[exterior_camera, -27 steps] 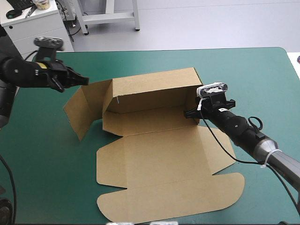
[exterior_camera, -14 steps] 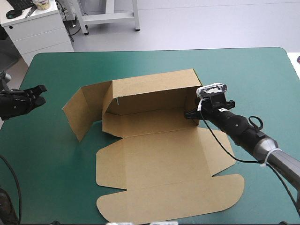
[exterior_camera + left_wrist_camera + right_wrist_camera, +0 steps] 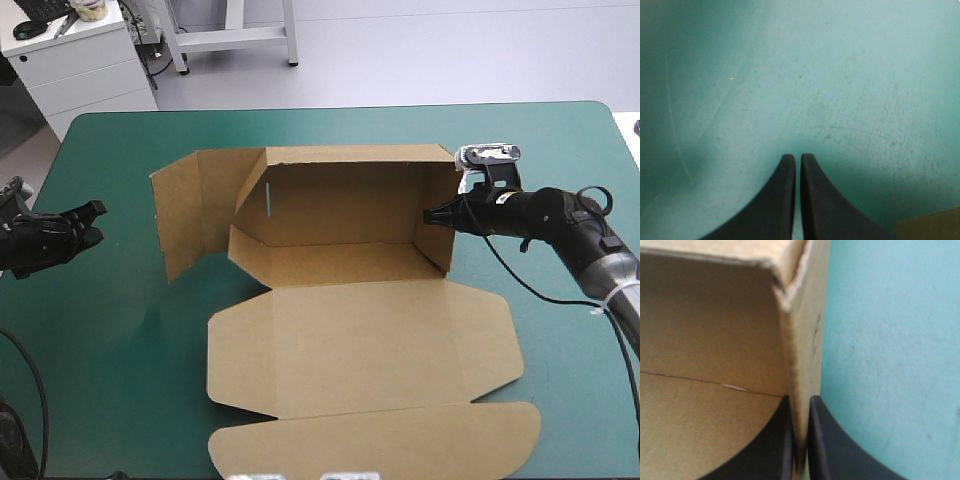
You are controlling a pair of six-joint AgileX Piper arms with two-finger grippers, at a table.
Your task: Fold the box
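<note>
Box [image 3: 350, 310] mid-counter [image 3: 100, 380]: back wall raised, right wall gripped by right claw [image 3: 430, 215]. Left flaps untucked, front and lid flat; fold judged partway. Empty left claw [image 3: 92, 220] clenched, well left of box.

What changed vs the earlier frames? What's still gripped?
The left tool pulled back from the left flap of the box to the left edge of the table, shut, holding nothing. The right tool dragged the box rightward, squaring it with the table. Unchanged: right tool shut on the right wall, lid flat.
</note>
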